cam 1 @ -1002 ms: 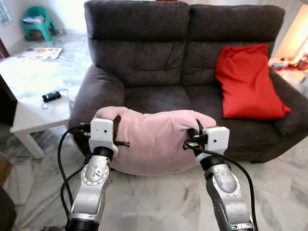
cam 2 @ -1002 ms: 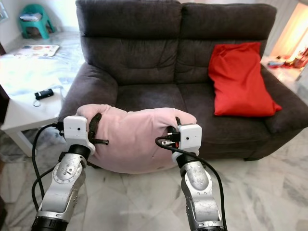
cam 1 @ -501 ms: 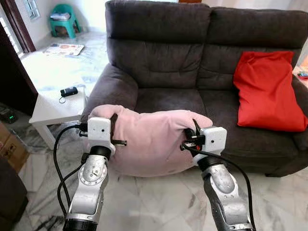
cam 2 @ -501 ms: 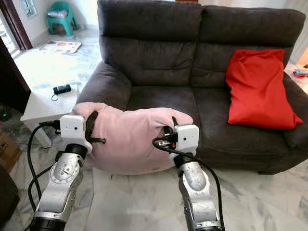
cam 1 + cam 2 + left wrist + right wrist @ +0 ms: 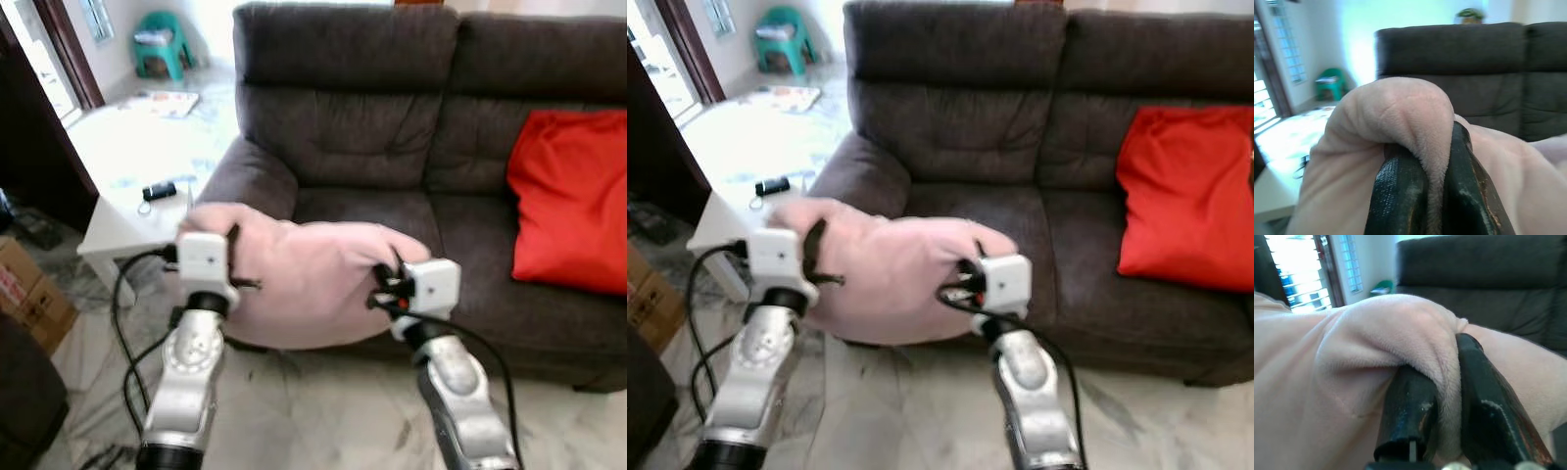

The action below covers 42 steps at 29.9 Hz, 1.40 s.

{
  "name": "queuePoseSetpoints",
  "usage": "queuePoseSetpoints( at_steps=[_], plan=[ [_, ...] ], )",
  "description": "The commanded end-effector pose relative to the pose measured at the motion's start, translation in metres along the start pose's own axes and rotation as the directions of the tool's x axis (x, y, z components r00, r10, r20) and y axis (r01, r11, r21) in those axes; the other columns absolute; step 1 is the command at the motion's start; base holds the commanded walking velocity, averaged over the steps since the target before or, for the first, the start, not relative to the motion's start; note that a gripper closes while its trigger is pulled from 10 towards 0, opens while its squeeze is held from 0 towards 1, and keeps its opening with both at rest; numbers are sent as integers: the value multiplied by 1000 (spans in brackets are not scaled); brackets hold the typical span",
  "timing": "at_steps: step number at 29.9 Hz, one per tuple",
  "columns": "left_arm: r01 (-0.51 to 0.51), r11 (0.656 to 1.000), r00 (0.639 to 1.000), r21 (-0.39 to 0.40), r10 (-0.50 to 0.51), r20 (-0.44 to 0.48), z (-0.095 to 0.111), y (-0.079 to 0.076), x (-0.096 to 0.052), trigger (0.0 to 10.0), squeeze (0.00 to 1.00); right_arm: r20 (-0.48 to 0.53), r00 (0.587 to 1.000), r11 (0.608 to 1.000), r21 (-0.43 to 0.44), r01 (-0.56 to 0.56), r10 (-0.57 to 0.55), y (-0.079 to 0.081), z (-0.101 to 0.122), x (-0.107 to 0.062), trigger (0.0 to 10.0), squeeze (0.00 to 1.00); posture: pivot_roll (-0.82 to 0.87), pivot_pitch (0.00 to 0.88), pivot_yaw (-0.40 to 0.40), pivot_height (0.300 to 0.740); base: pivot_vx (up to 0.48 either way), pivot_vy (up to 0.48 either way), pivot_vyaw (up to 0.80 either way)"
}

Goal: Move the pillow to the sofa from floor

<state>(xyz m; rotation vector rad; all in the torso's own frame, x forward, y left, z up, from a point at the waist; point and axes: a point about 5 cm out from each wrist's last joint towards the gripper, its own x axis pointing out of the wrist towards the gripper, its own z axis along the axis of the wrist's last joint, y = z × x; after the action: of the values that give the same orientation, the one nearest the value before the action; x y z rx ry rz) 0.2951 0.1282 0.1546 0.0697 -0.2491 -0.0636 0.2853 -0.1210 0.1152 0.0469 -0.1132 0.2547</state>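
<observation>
We carry the pink pillow (image 5: pixel 309 279) off the floor toward the dark grey sofa (image 5: pixel 372 147), whose empty seat now sits closer at twelve o'clock than a second ago. Left gripper (image 5: pixel 232 257) and right gripper (image 5: pixel 392 281) each pinch a fold of plush. A red cushion (image 5: pixel 568 211) fills two o'clock; a white side table (image 5: pixel 122 220) stands at ten, off our path.

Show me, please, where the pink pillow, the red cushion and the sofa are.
pink pillow (image 5: pixel 313 284), left eye view, middle of its front.
red cushion (image 5: pixel 573 211), left eye view, centre of its face.
sofa (image 5: pixel 338 132), left eye view, left backrest.
</observation>
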Motion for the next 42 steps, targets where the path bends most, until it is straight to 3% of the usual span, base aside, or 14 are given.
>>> queuePoseSetpoints(
  at_steps=[1, 15, 19, 26, 34, 42],
  plan=[
    [52, 999, 998, 7, -53, 44, 8, -6, 2, 10000, 0, 95, 993, 997, 11, -76, 74, 19, 19, 10, 10000, 0, -7, 0, -39, 740, 0, 0, 0],
    [64, 998, 997, -9, -64, 38, 6, -8, 2, 10000, 0, 102, 995, 999, 26, -24, 21, 12, 21, 12, 10000, 0, -7, 0, -39, 740, 0, 0, 0],
    [62, 998, 998, -7, -61, 31, 5, -7, 1, 10000, 0, 85, 996, 1000, 21, -10, 8, 10, 19, 12, 10000, 0, -6, 0, -40, 740, 0, 315, -800],
    [59, 998, 998, -6, -59, 28, 5, -7, 1, 10000, 0, 94, 996, 1000, 7, -5, 5, 10, 20, 13, 10000, 0, -4, 0, -42, 740, 0, 337, 0],
    [59, 998, 998, -5, -59, 28, 5, -6, 1, 10000, 0, 92, 996, 999, 49, -10, 5, 11, 20, 14, 10000, 0, -7, 0, -39, 740, 0, 338, -98],
    [60, 998, 998, -3, -60, 28, 6, -6, 2, 10000, 0, 98, 995, 1000, 18, -7, 6, 13, 21, 15, 10000, 0, -3, 2, -37, 740, 0, 374, -295]
  ],
)
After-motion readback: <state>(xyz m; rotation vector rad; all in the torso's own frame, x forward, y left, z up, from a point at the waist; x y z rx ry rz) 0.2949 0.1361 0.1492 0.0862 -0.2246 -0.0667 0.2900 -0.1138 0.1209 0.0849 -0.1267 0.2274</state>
